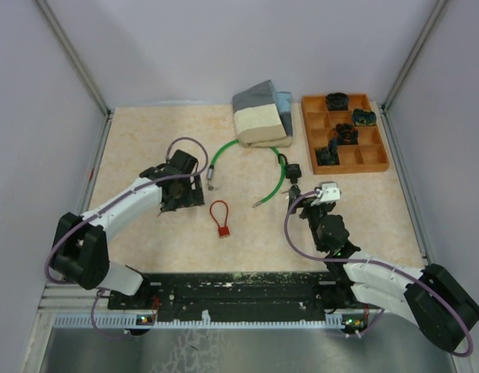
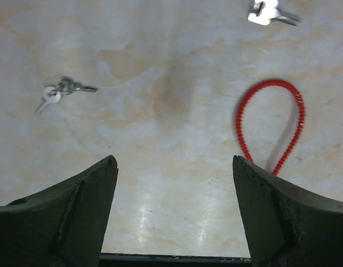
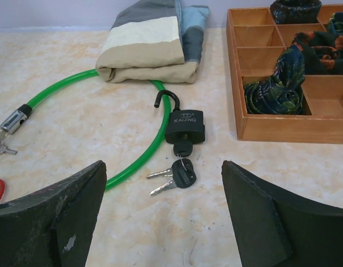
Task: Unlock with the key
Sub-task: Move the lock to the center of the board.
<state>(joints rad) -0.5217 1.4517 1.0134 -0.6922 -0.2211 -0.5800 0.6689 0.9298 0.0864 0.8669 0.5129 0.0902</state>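
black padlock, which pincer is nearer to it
Right. The right pincer faces the padlock from just short of it; the left pincer is far off, beside the red loop.

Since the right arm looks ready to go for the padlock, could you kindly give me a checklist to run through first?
1. Right gripper open, empty: ok.
2. Left gripper open, empty: ok.
3. Key seated in padlock: ok.
4. Way to the key free: ok.
5. Shackle free of green cable: cannot tell.
6. Shackle locked: cannot tell, one end looks lifted.
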